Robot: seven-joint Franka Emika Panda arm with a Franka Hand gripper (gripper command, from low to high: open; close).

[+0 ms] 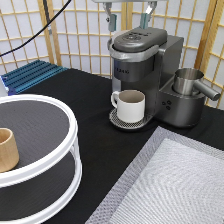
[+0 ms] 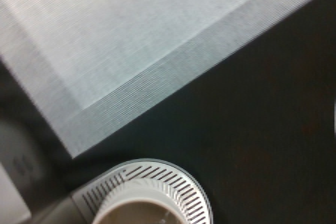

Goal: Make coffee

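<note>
The grey coffee machine (image 1: 145, 65) stands at the exterior view's top right with its lid down. A white handled mug (image 1: 131, 105) sits on the machine's round drip tray (image 1: 117, 121) under the spout. In the wrist view the mug (image 2: 146, 212) and the slotted drip tray (image 2: 161, 182) are seen from straight above. My gripper (image 1: 128, 20) hangs just above the machine's lid, open, with nothing between its fingers (image 1: 111, 21). The coffee is out of view.
A white two-tier round rack (image 1: 35, 150) fills the exterior view's left, with a tan wooden cup (image 1: 7, 149) on its upper shelf. A steel cup (image 1: 187, 81) stands beside the machine. A grey woven mat (image 1: 175, 185) (image 2: 112, 55) covers the bottom right. A blue rack (image 1: 30, 75) lies at the back left.
</note>
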